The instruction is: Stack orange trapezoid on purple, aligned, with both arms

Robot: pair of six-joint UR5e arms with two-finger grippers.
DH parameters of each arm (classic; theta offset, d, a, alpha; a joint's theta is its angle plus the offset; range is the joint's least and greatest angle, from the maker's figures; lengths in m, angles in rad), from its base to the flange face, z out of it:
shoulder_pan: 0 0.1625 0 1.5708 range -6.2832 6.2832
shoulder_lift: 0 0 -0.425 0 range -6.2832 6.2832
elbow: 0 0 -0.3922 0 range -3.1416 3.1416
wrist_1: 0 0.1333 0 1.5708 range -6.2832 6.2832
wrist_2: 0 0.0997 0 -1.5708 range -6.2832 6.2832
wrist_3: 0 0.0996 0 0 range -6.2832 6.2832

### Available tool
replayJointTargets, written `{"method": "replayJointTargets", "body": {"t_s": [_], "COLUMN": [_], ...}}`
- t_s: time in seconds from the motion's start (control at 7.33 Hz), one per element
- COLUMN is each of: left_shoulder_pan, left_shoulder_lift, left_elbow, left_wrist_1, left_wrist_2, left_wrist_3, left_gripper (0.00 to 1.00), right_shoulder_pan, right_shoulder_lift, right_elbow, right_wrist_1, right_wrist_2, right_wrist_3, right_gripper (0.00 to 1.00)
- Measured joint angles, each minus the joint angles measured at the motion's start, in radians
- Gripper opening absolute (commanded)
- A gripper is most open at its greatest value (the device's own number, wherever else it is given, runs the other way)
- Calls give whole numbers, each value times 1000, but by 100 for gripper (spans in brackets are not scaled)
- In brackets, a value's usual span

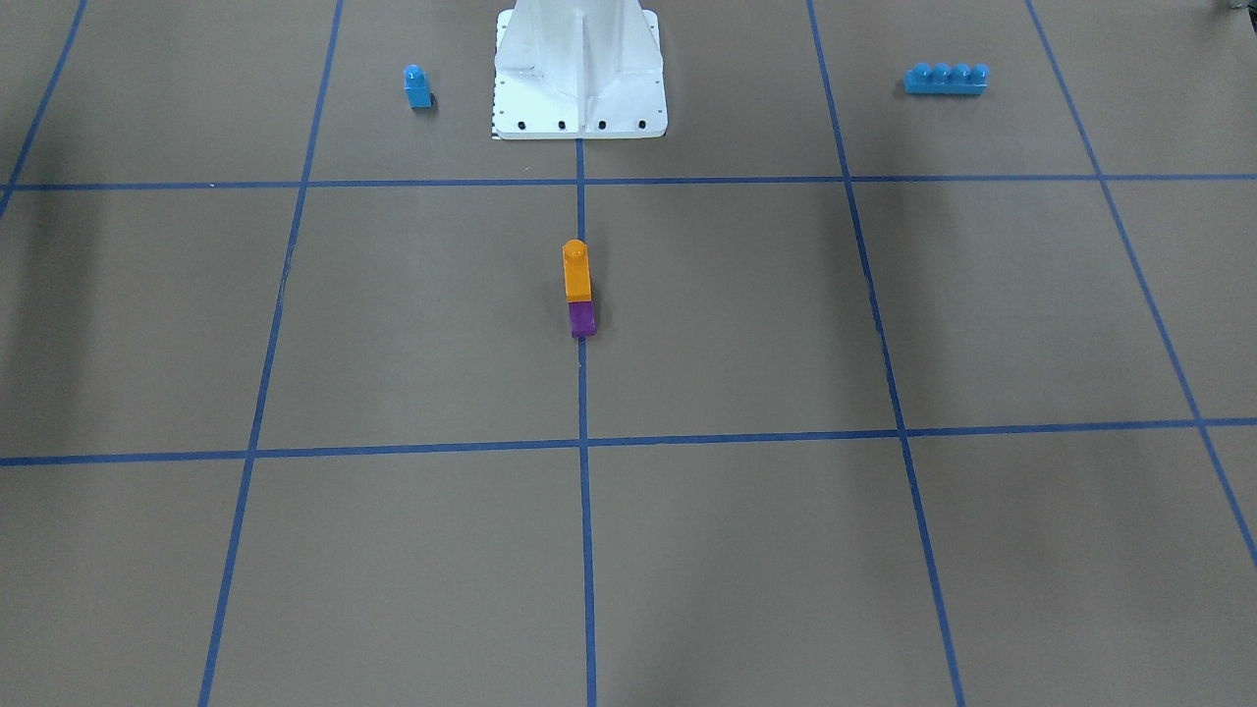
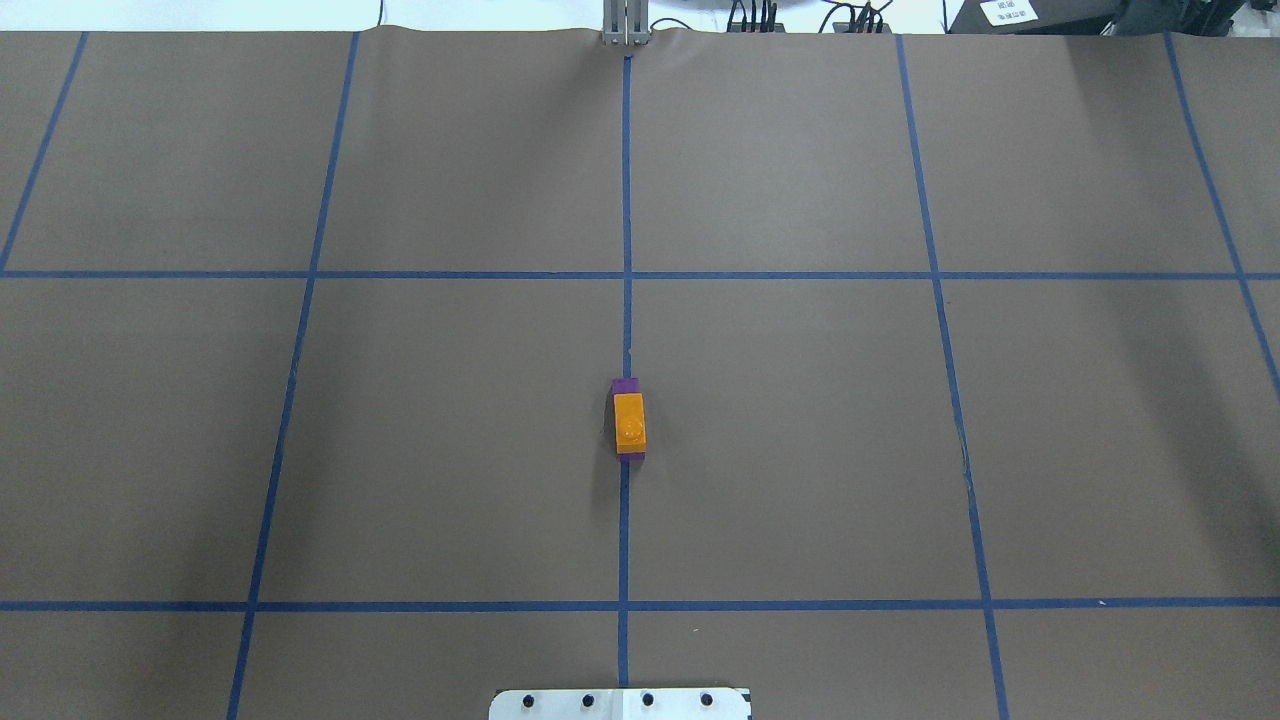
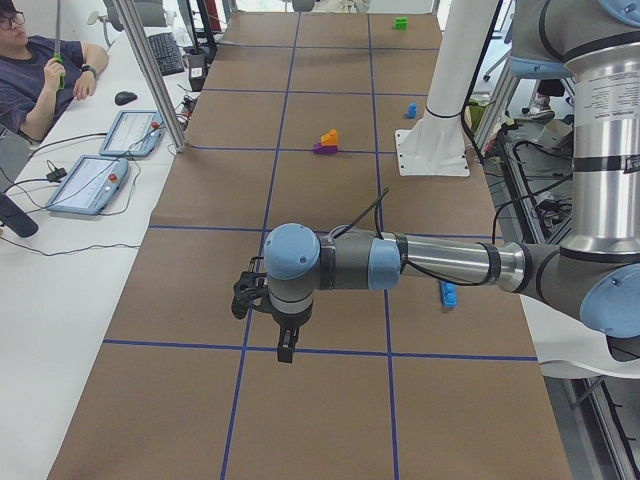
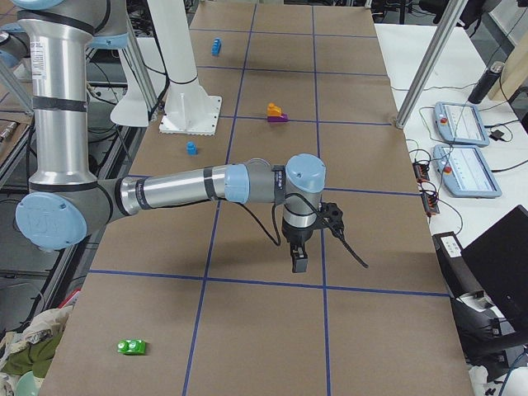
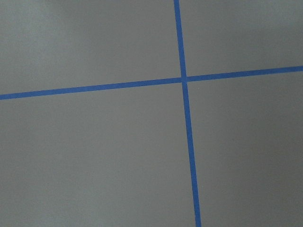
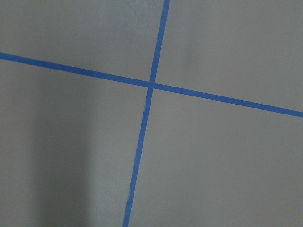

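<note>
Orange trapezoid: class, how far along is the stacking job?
Done: the orange trapezoid sits on the purple block, sides lined up as seen from overhead. In hand: nothing; the left gripper and right gripper hang well away from the stack. Left: nothing apparent.

Silver-grey tubes, pale-blue caps on every joint.
See the left arm [image 3: 450, 265] and right arm [image 4: 173, 188] finish black: left gripper [image 3: 285, 352], right gripper [image 4: 298, 264], black cable [image 4: 351, 247] looping; white pedestal [image 1: 579, 69], four black bolts [image 1: 562, 126] at six o'clock.
</note>
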Motion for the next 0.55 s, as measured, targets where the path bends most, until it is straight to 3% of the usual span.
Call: {"method": "replayJointTargets", "body": {"t_s": [0.55], "left_shoulder_pan": [1], "left_shoulder_lift": [1], "left_elbow": [-4], "left_wrist_1": [2], "left_wrist_2": [0], "left_wrist_3": [0], "left_gripper": [100], "right_shoulder_pan": [0], "right_shoulder_lift": [10], "right_elbow": [2], "right_wrist_1": [0], "right_wrist_2": [-1], "right_wrist_3": [2], "right_gripper": [100]}}
